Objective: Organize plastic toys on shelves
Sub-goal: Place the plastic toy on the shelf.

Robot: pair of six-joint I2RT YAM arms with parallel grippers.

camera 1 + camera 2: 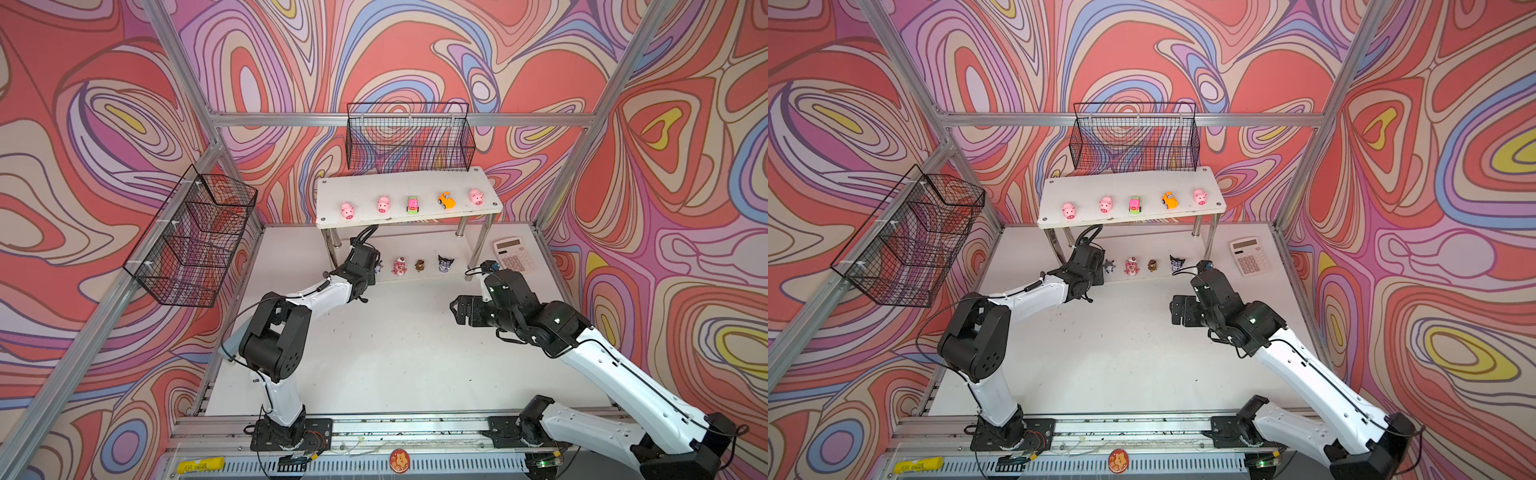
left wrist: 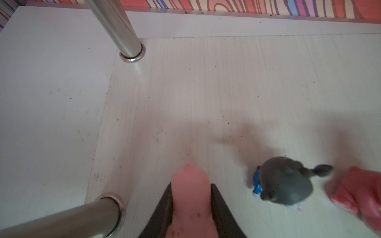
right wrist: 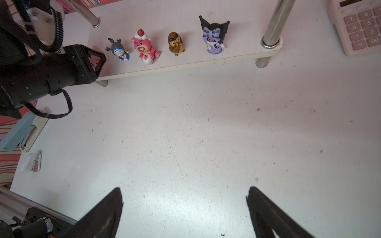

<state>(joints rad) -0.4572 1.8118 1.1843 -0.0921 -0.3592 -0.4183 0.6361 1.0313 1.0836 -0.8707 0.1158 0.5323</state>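
My left gripper point(image 2: 190, 186) is shut on a pink pig point(image 2: 190, 197) just above the left end of the shelves' lower board point(image 2: 206, 92), beside the grey figurine point(image 2: 286, 181). In the right wrist view that board point(image 3: 185, 59) carries the grey figurine point(image 3: 118, 49), the pink bear point(image 3: 145, 48), the brown figurine point(image 3: 175, 43) and the dark horned figurine point(image 3: 214, 35). On the top board point(image 1: 399, 183) stand three pink pigs point(image 1: 347, 210), a pink-green car point(image 1: 412, 204) and an orange car point(image 1: 446, 200). My right gripper point(image 3: 185, 197) hangs open over bare table.
A pink-keyed calculator point(image 1: 514, 255) lies right of the shelves. Black wire baskets hang on the back wall point(image 1: 409, 137) and the left wall point(image 1: 193, 237). Chrome legs point(image 2: 115, 26) stand left of my left gripper. A stapler point(image 3: 22, 134) and a white clip point(image 3: 32, 161) lie at the table's left.
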